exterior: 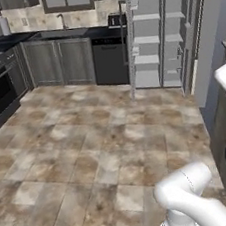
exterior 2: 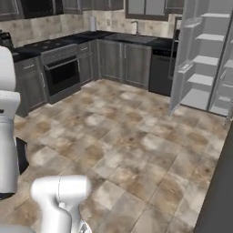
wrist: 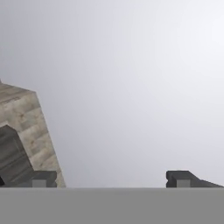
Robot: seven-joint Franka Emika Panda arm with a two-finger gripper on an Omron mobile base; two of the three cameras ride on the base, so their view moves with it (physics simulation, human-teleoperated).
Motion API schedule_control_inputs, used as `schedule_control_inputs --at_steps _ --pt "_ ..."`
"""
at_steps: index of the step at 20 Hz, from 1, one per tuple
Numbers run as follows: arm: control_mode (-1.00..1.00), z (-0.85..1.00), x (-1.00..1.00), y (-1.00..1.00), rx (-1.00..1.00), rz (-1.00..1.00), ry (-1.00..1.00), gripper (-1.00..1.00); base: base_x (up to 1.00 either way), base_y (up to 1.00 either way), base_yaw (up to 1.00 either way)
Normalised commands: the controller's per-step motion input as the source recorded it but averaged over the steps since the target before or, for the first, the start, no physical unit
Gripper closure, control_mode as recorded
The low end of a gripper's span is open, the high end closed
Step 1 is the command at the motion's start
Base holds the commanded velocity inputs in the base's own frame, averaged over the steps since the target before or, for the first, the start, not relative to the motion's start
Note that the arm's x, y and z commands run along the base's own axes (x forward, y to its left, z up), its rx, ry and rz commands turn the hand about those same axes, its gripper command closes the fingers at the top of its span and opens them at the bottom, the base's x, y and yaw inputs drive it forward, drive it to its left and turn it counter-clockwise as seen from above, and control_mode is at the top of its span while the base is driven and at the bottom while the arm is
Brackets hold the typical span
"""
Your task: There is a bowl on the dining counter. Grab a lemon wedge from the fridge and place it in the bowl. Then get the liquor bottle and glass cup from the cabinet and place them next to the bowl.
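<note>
Okay, I see the gripper (wrist: pixel 111 179) released, its 2 tips wide apart at the bottom of the hand view, grasping nothing, facing a plain grey surface. The fridge (exterior: pixel 161 33) stands open, upper right of left base view, white shelves showing.

The fridge (exterior: pixel 157 33) is seen standing open across the tiled floor, well apart from the arm, with its white shelves exposed. Its grey door (exterior 2: pixel 184 59) is swung out toward the room. What sits on the shelves cannot be made out.
</note>
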Motion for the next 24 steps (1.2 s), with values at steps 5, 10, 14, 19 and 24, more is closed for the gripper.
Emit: schedule_control_inputs --at_steps 5,10,14,19,24 --pt "1.00 0.00 0.00 0.00 0.00 0.00 0.00 -1.00 1.00 -0.40 0.09" --pt "1.00 0.00 0.00 0.00 0.00 0.00 0.00 -1.00 1.00 -0.35 0.06" --pt "1.00 0.00 0.00 0.00 0.00 0.00 0.00 -1.00 1.00 -0.25 0.05" --pt "1.00 0.00 0.00 0.00 0.00 0.00 0.00 -1.00 1.00 -0.08 0.06" --pt "1.00 0.00 0.00 0.00 0.00 0.00 0.00 -1.00 1.00 0.00 0.11"
